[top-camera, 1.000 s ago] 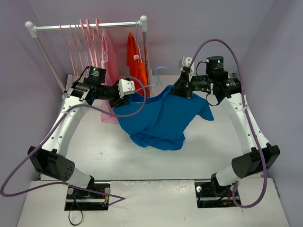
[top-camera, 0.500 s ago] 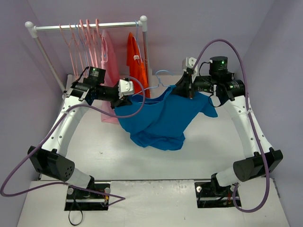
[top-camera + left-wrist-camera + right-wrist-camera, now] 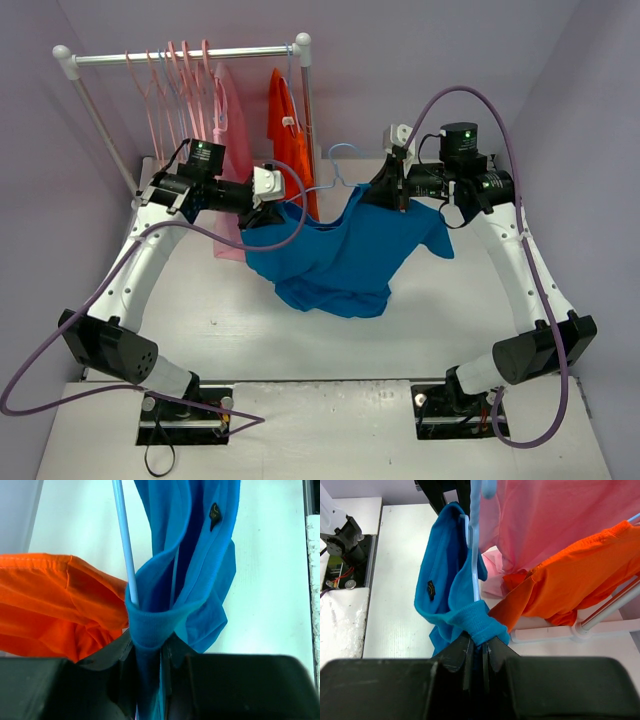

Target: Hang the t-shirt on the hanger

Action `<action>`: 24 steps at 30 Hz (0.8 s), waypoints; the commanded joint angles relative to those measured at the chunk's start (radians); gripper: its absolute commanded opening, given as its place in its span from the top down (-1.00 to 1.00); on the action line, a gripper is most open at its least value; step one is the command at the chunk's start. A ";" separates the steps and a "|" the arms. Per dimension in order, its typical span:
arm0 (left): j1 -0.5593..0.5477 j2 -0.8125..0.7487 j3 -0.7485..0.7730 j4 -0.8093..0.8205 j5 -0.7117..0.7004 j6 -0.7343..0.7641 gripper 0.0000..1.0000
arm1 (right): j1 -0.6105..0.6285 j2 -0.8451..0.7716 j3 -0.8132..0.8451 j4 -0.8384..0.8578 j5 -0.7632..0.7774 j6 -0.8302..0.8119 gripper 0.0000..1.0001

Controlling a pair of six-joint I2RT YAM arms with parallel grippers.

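Top external view, middle of the frame: the t-shirt [image 3: 340,262] hangs over the bench [image 3: 300,345]. The left gripper [image 3: 268,210] and right gripper [image 3: 388,192] each pinch its cloth tight. The hanger [image 3: 338,160] pokes inside. A hard pull might make the cloth slip out.

**Bright blue t-shirt [image 3: 345,255]; pale blue hanger [image 3: 336,170]**

The t-shirt hung slung in the air, bunched at two raised points, its lower folds sagging. A small dark label showed. The hanger's thin arm ran inside the cloth, with the curved hook exposed above.
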 commanded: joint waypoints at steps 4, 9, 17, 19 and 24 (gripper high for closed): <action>-0.019 -0.012 0.081 0.043 0.056 -0.014 0.70 | 0.000 -0.035 0.005 0.069 -0.049 0.011 1.00; -0.031 0.003 0.089 0.043 0.055 -0.035 0.70 | 0.000 -0.031 0.010 0.068 -0.054 0.012 1.00; -0.035 0.014 0.082 0.044 0.057 -0.088 0.89 | 0.001 -0.027 0.014 0.069 -0.055 0.016 1.00; -0.035 0.015 0.084 0.043 0.057 -0.098 0.89 | 0.001 -0.025 0.015 0.069 -0.055 0.016 1.00; -0.038 0.000 0.091 0.041 0.047 -0.105 1.00 | 0.001 -0.035 0.008 0.069 -0.033 0.019 1.00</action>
